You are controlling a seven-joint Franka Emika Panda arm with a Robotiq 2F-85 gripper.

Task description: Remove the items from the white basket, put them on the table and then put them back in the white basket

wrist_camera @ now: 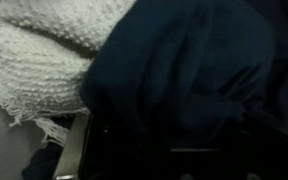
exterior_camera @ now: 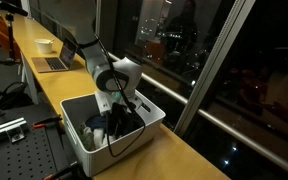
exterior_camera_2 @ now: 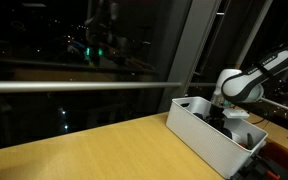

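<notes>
**While the arm dips into the white basket, the cloths lie heaped inside it**

Where both exterior views agree, the arm bends down over the white basket, which stands on the tan wooden bench beside a dark window. The jaws are sunk below the basket's rim among the pile, so neither outside camera shows how they stand. The wrist view fills with cloth, and from it too I cannot tell whether the jaws are spread or pinching anything.

An exterior view looks into the basket from above: a pale piece lies toward one wall with dark cloth beside it, and a black cable loops over the front wall. That view alone takes in the laptop and a pale cup farther along the bench, and the grey perforated board at the lower corner.

From the low side angle only the basket's long wall shows, its contents mostly hidden, with bare bench stretching away.

Only the wrist view gives texture: a nubbly white cloth with a frayed fringe, touching a smooth dark blue cloth that overlaps it.
</notes>
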